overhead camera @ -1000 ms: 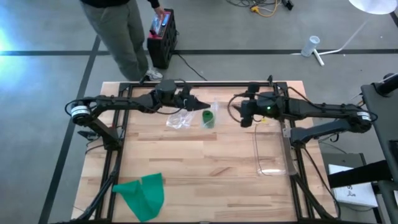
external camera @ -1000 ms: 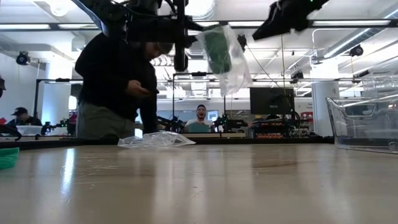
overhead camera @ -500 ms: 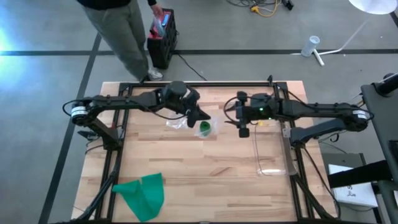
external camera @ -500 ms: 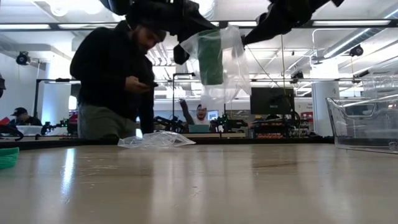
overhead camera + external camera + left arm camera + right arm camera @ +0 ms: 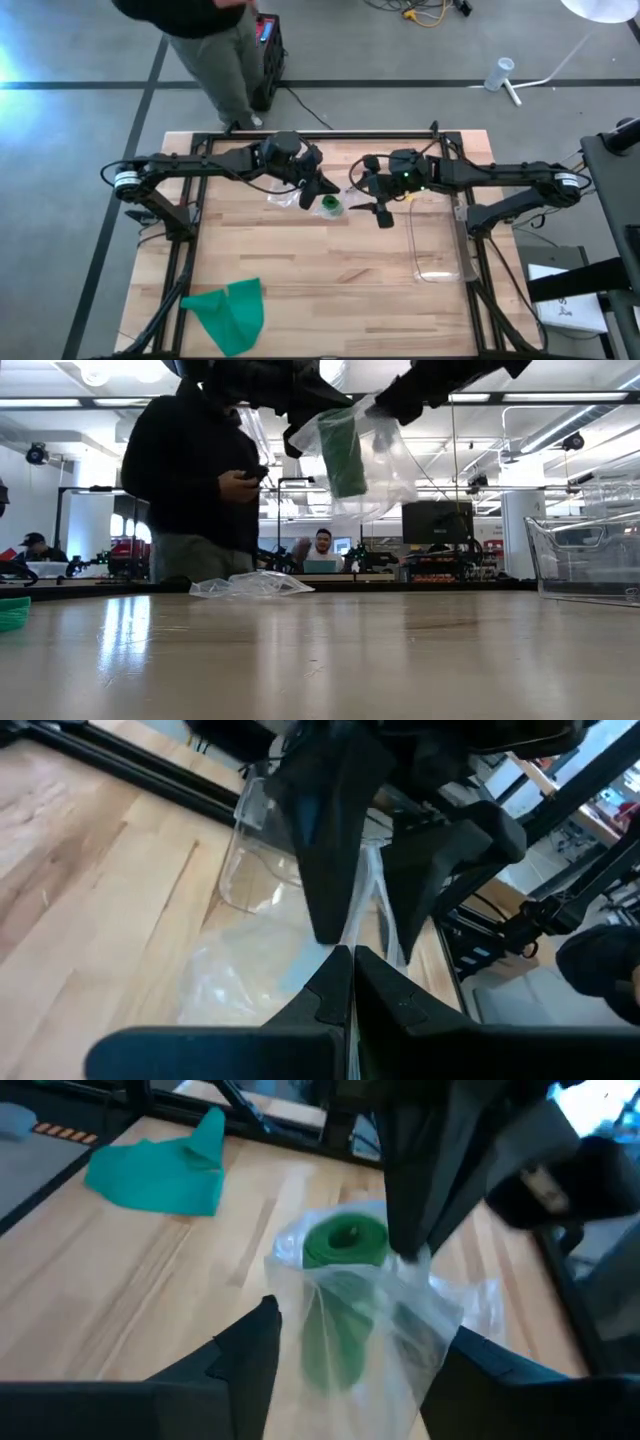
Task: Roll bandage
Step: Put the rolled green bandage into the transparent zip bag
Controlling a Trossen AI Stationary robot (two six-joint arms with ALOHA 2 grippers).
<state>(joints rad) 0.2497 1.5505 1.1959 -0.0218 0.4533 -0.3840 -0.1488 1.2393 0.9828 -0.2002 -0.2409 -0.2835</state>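
A clear plastic bag point(image 5: 375, 455) with a green bandage roll point(image 5: 343, 452) inside hangs above the table's far middle. My left gripper point(image 5: 323, 190) is shut on the bag's top. My right gripper point(image 5: 360, 1325) is open and reaches in from the right. Its fingers stand on either side of the bag point(image 5: 400, 1315) and the roll point(image 5: 338, 1270); I cannot tell whether they touch the plastic. A loose green bandage point(image 5: 228, 310) lies crumpled on the table at the near left. My left gripper pinches the bag's upper edge point(image 5: 300, 960) between its two shut fingers, coming from the table's left and slanting slightly down. The bag hangs below the fingers, clear of the table, with the green roll upright inside it.
A second, empty clear bag point(image 5: 285, 196) lies on the table under the left gripper. A clear plastic bin point(image 5: 436, 245) stands at the right edge. A person point(image 5: 205, 45) stands beyond the far edge. The wooden table point(image 5: 330, 290) shows bare in the middle and near right.
My left gripper has rolled and shifted a little toward the near edge; the bag now hangs upright below it. My right gripper has moved toward the table's left and slightly down, up to the bag, and has turned.
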